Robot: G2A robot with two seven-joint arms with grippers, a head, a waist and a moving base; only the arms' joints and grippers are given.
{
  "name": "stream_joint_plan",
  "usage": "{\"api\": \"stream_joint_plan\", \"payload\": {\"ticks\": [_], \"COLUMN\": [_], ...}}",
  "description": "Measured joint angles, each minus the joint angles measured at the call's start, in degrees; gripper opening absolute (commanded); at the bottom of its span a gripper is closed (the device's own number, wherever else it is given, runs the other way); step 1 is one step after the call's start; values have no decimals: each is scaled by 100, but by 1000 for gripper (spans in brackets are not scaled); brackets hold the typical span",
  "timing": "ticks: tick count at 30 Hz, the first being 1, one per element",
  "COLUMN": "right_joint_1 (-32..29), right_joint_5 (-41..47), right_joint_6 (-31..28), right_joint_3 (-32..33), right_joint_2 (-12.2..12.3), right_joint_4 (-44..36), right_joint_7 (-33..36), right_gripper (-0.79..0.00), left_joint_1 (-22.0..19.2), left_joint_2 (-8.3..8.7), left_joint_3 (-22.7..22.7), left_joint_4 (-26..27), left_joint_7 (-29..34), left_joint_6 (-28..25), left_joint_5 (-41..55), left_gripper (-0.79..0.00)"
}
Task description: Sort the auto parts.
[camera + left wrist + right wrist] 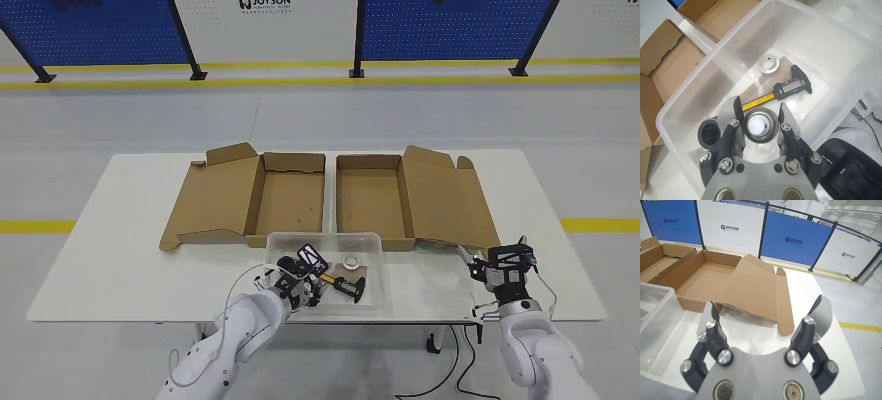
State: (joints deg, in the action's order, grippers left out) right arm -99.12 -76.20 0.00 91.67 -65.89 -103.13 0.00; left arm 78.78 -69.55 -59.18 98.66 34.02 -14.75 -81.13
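While sunk into the near end of the clear plastic bin [702, 79], clamps with the left claw [760, 113] on a steel bearing [775, 125], one finger on each side of its rim. Has a black threaded sleeve [709, 133] just beside that bearing, close to the bin's corner. Farther along the bin floor, lays out a digital caliper [783, 90], yellow scale pointing toward the bearing, display head partly on a brown card [780, 73]. Past the caliper, rests an aluminium ring [768, 64] on that card's far edge. Off to the right, holds the right claw [764, 303] spread wide above the white worktop [819, 291], apart from the bin, near the lid flap of the right cardboard box [702, 281]. Beyond the bin, sets the left cardboard box [290, 195] beside the right one, both open, lids folded outward.
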Motion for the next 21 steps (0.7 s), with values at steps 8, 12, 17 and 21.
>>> {"api": "stream_joint_plan", "payload": {"ticks": [8,12,17,21], "right_joint_1": [0,0,0,0], "right_joint_5": [0,0,0,0], "right_joint_6": [0,0,0,0], "right_joint_3": [0,0,0,0], "right_joint_2": [0,0,0,0], "right_joint_4": [0,0,0,0], "right_joint_7": [0,0,0,0], "right_gripper": [0,0,0,0], "left_joint_1": [9,31,101,140], "left_joint_2": [0,14,26,33], "left_joint_3": [-33,-62,-129,-199], "left_joint_4": [28,99,224,307], "left_joint_7": [-25,-98,-249,-306], "left_joint_6": [36,29,28,1], "left_joint_5": [-32,-207,-233,-140], "left_gripper": [-785,-785,-785,-785]}}
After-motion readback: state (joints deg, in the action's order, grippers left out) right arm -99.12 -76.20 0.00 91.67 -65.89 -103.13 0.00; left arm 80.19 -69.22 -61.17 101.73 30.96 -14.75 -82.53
